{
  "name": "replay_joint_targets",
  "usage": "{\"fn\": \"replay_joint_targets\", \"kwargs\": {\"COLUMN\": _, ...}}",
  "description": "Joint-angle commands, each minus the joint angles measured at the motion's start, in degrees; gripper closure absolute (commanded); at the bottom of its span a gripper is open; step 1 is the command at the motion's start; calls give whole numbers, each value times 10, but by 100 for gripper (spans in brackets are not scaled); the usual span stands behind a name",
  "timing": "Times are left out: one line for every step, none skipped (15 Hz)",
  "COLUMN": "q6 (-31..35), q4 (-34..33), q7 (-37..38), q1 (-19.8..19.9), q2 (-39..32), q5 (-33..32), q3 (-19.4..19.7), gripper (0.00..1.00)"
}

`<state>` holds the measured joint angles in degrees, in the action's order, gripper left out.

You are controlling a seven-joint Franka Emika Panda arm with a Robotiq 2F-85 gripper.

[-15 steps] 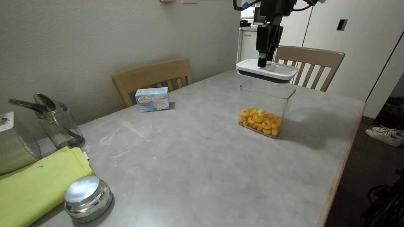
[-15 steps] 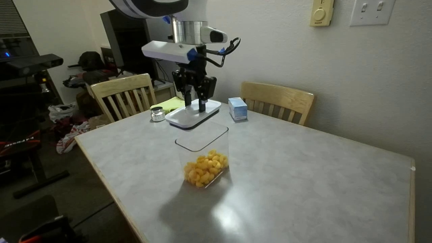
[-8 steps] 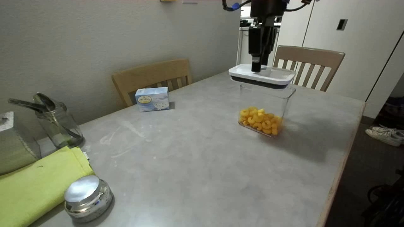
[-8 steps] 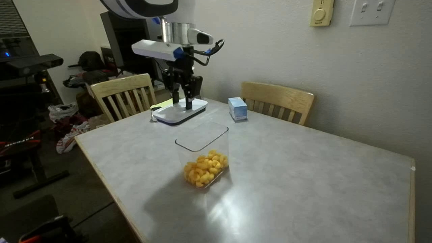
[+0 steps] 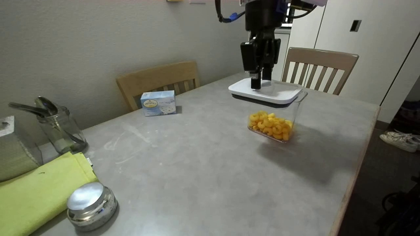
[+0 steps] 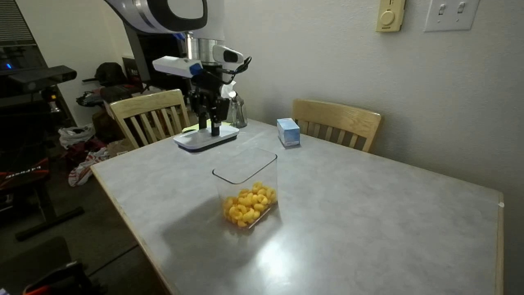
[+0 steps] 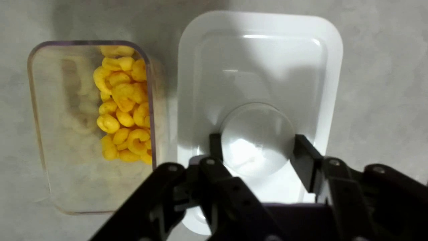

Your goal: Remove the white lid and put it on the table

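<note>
End effector about half spread, clamped on the round knob of the white rectangular lid; lid held roughly level in the air above grey tabletop, beside clear rectangular container with yellow puffs in its bottom

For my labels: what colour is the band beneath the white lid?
The band is near-black, clearest in an exterior view.

Tool downward, jaws apart in grip
</note>
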<state>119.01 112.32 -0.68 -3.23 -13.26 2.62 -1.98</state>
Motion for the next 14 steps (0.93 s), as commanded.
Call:
{"fn": "replay_joint_targets", "kwargs": {"q6": -26, "q4": -23, "q7": 61, "q1": -14, "q2": -31, "q5": -22, "q3": -2, "gripper": 71}}
{"fn": "replay_joint_targets", "kwargs": {"q6": -21, "q4": -20, "q7": 69, "q1": -18, "q2": -38, "q5": -18, "q3": -5, "gripper": 71}}
{"fn": "replay_joint_targets", "kwargs": {"q6": -21, "q4": -20, "q7": 71, "q1": -20, "q2": -44, "q5": -15, "q3": -7, "gripper": 71}}
{"fn": "replay_joint_targets", "kwargs": {"q6": -21, "q4": -19, "q7": 79, "q1": -24, "q2": -51, "q5": -13, "q3": -9, "gripper": 71}}
{"fn": "replay_joint_targets", "kwargs": {"q6": -20, "q4": -20, "q7": 85, "q1": -27, "q2": -57, "q5": -12, "q3": -10, "gripper": 71}}
{"fn": "replay_joint_targets", "kwargs": {"q6": -20, "q4": -21, "q7": 86, "q1": -29, "q2": -64, "q5": -8, "q3": -12, "gripper": 71}}
{"fn": "replay_joint_targets", "kwargs": {"q6": -14, "q4": -20, "q7": 90, "q1": -32, "q2": -70, "q5": -9, "q3": -13, "gripper": 71}}
{"fn": "replay_joint_targets", "kwargs": {"q6": -10, "q4": -20, "q7": 93, "q1": -33, "q2": -77, "q5": -8, "q3": -13, "gripper": 71}}
{"fn": "replay_joint_targets", "kwargs": {"q6": -5, "q4": -20, "q7": 96, "q1": -36, "q2": -82, "q5": -10, "q3": -13, "gripper": 71}}
{"fn": "replay_joint_targets", "kwargs": {"q6": 1, "q4": -20, "q7": 96, "q1": -37, "q2": -89, "q5": -10, "q3": -12, "gripper": 71}}
{"fn": "replay_joint_targets", "kwargs": {"q6": 6, "q4": -20, "q7": 96, "q1": -38, "q2": -96, "q5": -12, "q3": -12, "gripper": 71}}
{"fn": "replay_joint_targets", "kwargs": {"q6": 11, "q4": -20, "q7": 92, "q1": -39, "q2": -103, "q5": -14, "q3": -11, "gripper": 71}}
{"fn": "replay_joint_targets", "kwargs": {"q6": 24, "q4": -19, "q7": 91, "q1": -39, "q2": -110, "q5": -15, "q3": -11, "gripper": 71}}
{"fn": "replay_joint_targets", "kwargs": {"q6": 30, "q4": -20, "q7": 87, "q1": -38, "q2": -117, "q5": -13, "q3": -12, "gripper": 71}}
